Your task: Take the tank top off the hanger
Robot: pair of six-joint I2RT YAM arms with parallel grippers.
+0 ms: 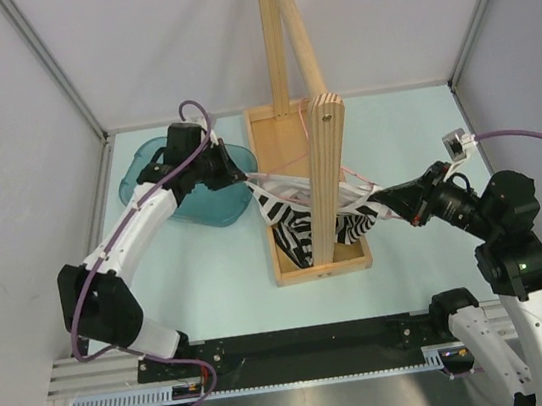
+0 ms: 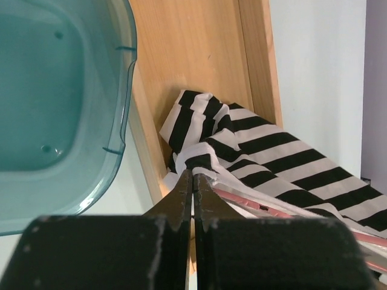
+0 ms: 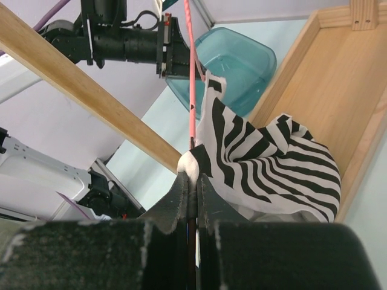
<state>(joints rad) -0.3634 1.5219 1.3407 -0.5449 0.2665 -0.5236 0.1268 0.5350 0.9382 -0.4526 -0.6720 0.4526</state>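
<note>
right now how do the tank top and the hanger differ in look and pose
The tank top is soft black-and-white striped cloth; the hanger is thin pink wire. The tank top sags in folds into the wooden tray; the hanger is bent into a triangle. Shared: both reach between the left gripper and right gripper, each shut on the tank top's white edge.

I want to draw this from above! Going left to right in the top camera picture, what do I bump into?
Teal plastic tub → left pincer → striped tank top → right pincer. The wooden stand overlaps the tank top, so I skipped it.
</note>
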